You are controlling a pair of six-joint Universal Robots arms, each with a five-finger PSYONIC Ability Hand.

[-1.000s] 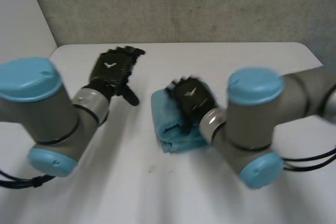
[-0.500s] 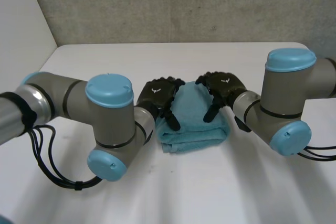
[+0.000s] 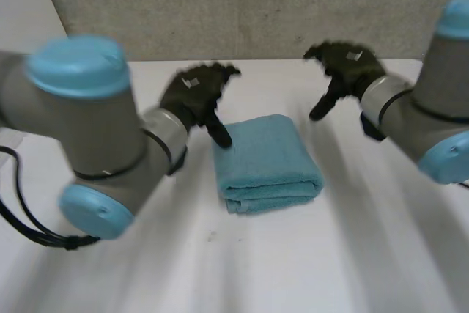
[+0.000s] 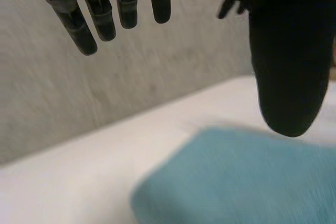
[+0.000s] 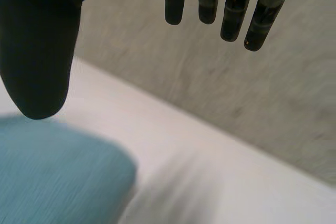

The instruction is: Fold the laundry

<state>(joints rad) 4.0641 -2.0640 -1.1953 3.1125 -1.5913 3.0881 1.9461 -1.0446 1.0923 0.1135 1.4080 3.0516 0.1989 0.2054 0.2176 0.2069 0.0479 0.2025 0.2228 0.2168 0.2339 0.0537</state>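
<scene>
At the left, the left arm (image 3: 88, 122) comes in over the white surface (image 3: 256, 269). The left hand (image 3: 192, 94) is open and holds nothing. Its wrist view shows the fingers (image 4: 84, 22) straight and well apart from the thumb (image 4: 286, 61). In the head view the thumb tip sits at the far left corner of the towel (image 3: 265, 160), but I cannot tell whether it touches the cloth or hovers just above it.

The blue towel lies folded into a thick pad about midway between the left and right edges of the surface. Its stacked layers show at the end toward the near edge, and its longer side runs roughly from the far edge to the near edge.

To the right, the right hand (image 3: 348, 64) is also open and empty, its fingers (image 5: 231, 11) straight and its thumb (image 5: 37, 56) held away from them. It stands off toward the far right corner, clear of the towel, which lies on its thumb side.

The left hand is therefore the nearer of the two. The folding looks close to done. Any further fold would probably carry one short end over the other, across the long axis, and the left hand is the better placed to begin it.
</scene>
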